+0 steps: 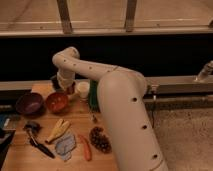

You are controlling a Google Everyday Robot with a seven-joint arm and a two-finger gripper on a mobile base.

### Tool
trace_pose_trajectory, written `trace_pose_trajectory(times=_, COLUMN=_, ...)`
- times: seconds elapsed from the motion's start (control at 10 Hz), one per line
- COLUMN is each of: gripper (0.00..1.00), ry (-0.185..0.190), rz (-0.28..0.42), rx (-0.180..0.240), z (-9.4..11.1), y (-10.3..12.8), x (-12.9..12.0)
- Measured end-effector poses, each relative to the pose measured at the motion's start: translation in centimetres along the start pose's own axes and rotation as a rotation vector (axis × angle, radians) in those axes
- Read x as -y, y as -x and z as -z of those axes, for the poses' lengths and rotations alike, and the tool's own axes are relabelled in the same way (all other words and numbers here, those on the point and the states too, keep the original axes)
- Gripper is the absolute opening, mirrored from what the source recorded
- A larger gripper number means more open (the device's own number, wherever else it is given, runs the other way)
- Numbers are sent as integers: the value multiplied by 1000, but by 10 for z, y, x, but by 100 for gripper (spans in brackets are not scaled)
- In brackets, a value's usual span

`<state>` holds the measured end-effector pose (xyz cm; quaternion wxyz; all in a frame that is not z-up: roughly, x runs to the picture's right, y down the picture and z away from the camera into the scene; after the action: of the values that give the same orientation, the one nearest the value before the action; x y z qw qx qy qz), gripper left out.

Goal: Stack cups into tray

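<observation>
cream cup beside the tray, claw low at the back of the worktop

the cream-white cup (82, 89) stands upright on the wooden worktop (80, 120) near its back edge. it is outside the green tray (93, 97), just to the left of it. only a narrow strip of the tray's left side shows, because the robot's bulky white arm covers the rest.

the claw (64, 91) hangs low just left of the cup, at the end of a forearm that drops down from a raised elbow. it sits over the back of the worktop, between the cup and the orange-red bowl (57, 101). i cannot tell whether the claw is open or closed, nor whether it holds anything.

the purple bowl (30, 103) rests left of the orange-red bowl, close beside it. nearer the front lie a yellow banana (59, 129), a blue-grey cloth (65, 145), a black-handled tool (37, 142), a slim orange-red piece (86, 147) and a dark brown knobbly lump (100, 139).
</observation>
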<state>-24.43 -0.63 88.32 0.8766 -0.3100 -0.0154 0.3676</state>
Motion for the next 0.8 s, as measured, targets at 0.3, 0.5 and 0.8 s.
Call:
trace_pose_trajectory(times=0.3, gripper=14, ry=-51, rz=2, rx=2, z=16, y=1, x=2)
trace_pose_trajectory(times=0.5, gripper=14, ry=-103, rz=0, rx=24, z=47, y=5, x=7)
trace_pose_trajectory(times=0.8, gripper=14, ry=-169, rz=0, rx=53, z=85, y=13, x=14)
